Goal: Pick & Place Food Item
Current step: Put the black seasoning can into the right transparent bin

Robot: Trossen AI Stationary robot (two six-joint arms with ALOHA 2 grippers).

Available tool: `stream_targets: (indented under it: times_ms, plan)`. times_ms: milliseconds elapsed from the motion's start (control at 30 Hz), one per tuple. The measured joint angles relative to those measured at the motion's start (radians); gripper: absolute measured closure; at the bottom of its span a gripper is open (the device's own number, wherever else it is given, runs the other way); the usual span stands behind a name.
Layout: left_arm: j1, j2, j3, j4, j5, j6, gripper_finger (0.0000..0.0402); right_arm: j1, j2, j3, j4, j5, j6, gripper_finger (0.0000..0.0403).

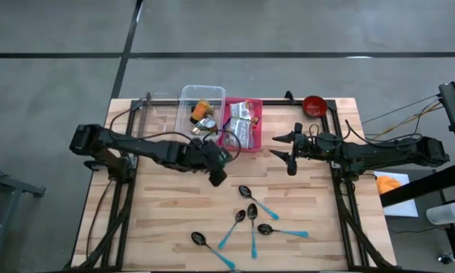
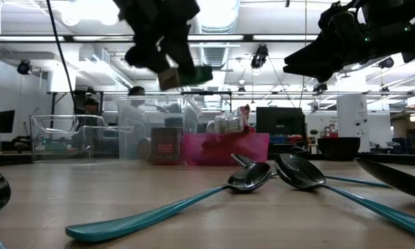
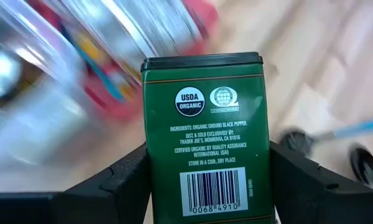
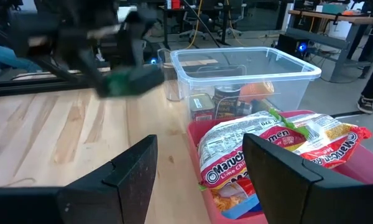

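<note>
The left gripper (image 3: 205,180) is clamped on a green black-pepper tin (image 3: 204,134), held above the table just beside the pink bin (image 1: 246,144); its background is blurred. The right gripper (image 4: 199,174) hangs empty, jaws spread, near the ramen packets (image 4: 267,146).

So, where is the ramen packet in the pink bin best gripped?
Probably from above: the ramen packet lies on top in the pink bin, whose walls block its sides. Pinch its puffy end nearest the open right gripper.

clear bin (image 3: 25,93) and pink bin (image 3: 193,25) blurred.
</note>
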Motion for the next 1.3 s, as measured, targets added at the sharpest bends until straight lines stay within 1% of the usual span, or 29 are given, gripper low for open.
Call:
stream_targets:
  times_ms: [200, 300, 400, 500, 567, 633, 767, 900, 1100, 1300]
  plan:
    - [0.023, 0.0, 0.142, -0.134, -0.241, 0.003, 0.0141, 0.0, 0.0, 0.0, 0.0, 0.0, 0.0, 0.0168]
    - [0.046, 0.0, 0.198, -0.188, -0.345, 0.0, 0.0141, 0.0, 0.0, 0.0, 0.0, 0.0, -0.001, 0.0168]
    - [0.087, -0.001, 0.244, -0.256, -0.404, -0.044, 0.0141, 0.0, 0.0, 0.0, 0.0, 0.0, -0.001, 0.0168]
    - [0.154, -0.001, 0.268, -0.324, -0.407, -0.158, 0.0141, 0.0, 0.0, 0.0, 0.0, 0.0, 0.0, 0.0168]
    - [0.208, -0.001, 0.268, -0.353, -0.401, -0.23, 0.0141, 0.0, 0.0, 0.0, 0.0, 0.0, -0.001, 0.0168]
    - [0.263, -0.001, 0.259, -0.357, -0.37, -0.255, 0.0141, 0.0, 0.0, 0.0, 0.0, 0.0, 0.0, 0.0168]
    - [0.377, 0.006, 0.234, -0.356, -0.268, -0.26, 0.0141, 0.0, 0.0, 0.0, 0.0, 0.0, 0.0, 0.0168]
    - [0.467, 0.008, 0.173, -0.311, -0.165, -0.261, 0.0141, 0.0, 0.0, 0.0, 0.0, 0.0, -0.001, 0.0168]
    - [0.549, 0.008, 0.062, -0.226, -0.036, -0.264, 0.0141, 0.0, 0.0, 0.0, 0.0, 0.0, 0.0, 0.0168]
    - [0.599, 0.008, -0.022, -0.17, 0.055, -0.264, 0.0141, 0.0, 0.0, 0.0, 0.0, 0.0, -0.001, 0.0168]
